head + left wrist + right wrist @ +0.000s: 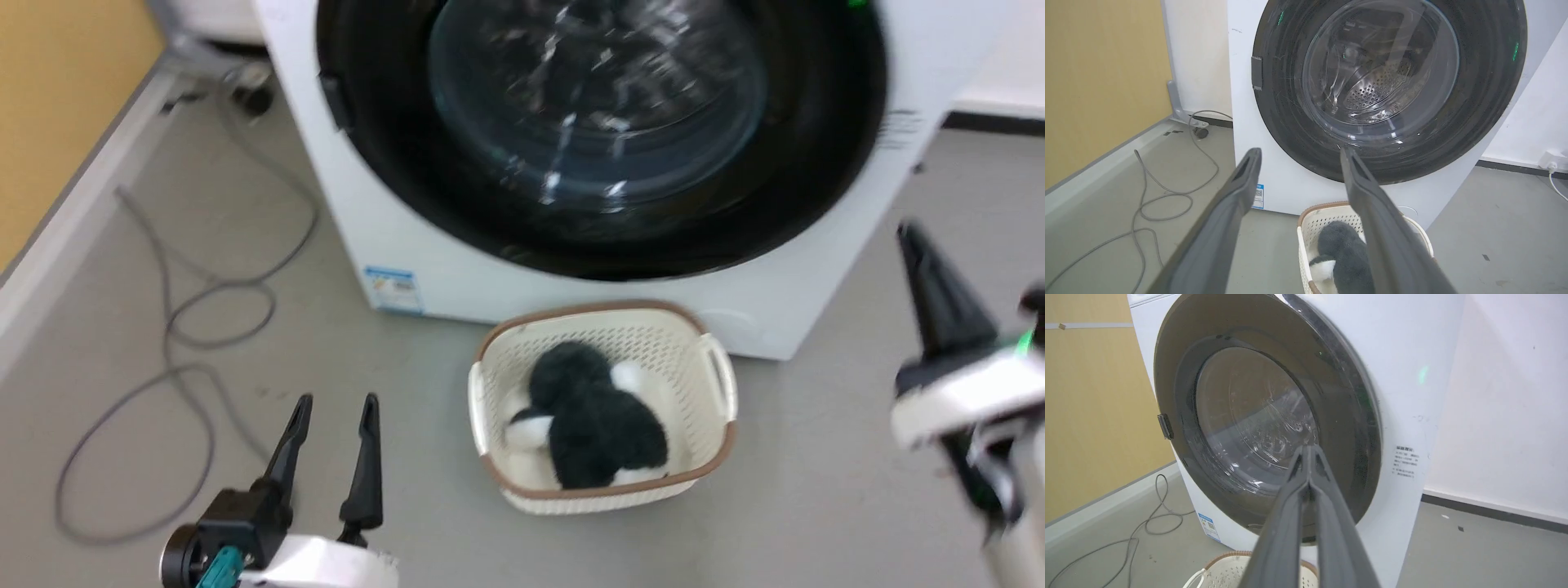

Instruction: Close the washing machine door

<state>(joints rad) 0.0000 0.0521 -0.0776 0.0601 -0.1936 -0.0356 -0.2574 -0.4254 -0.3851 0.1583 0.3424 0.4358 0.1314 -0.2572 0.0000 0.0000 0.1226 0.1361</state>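
Door: the door [604, 131] [1384, 73] [1257, 416] lies flat against the front of the washer [384, 237] [1241, 102] [1404, 375], its black rim nearly as wide as the machine, with the steel drum visible through the glass bowl.
Latch: a small dark tab [335, 102] [1256, 72] [1164, 426] sits on the rim's left edge.
Left gripper: the left gripper [336, 402] [1300, 155] hangs low over the floor [816, 474], left of the basket, with its jaws spread wide and nothing between them; its fingers point toward the washer's lower front.
Right gripper: the right gripper [914, 245] [1308, 449] is raised at the right, blurred in the head view, with its two fingers pressed together and holding nothing. The head view places it off the washer's right corner, clear of the door; from the wrist its tip lines up with the lower part of the glass.
Basket: a cream basket [710, 343] [1323, 206] [1224, 559] with a brown rim stands on the floor just in front of the washer, below the door.
Contents: a dark and white plush [588, 416] [1343, 249] lies inside the basket.
Cable: a grey cable [188, 327] [1167, 200] [1159, 506] loops across the floor left of the washer.
Sticker: a blue label [393, 287] [1258, 196] [1208, 524] marks the washer's lower left corner.
Setting: a yellow wall [57, 98] [1102, 81] [1094, 396] on the left, a white wall [1502, 396] on the right.
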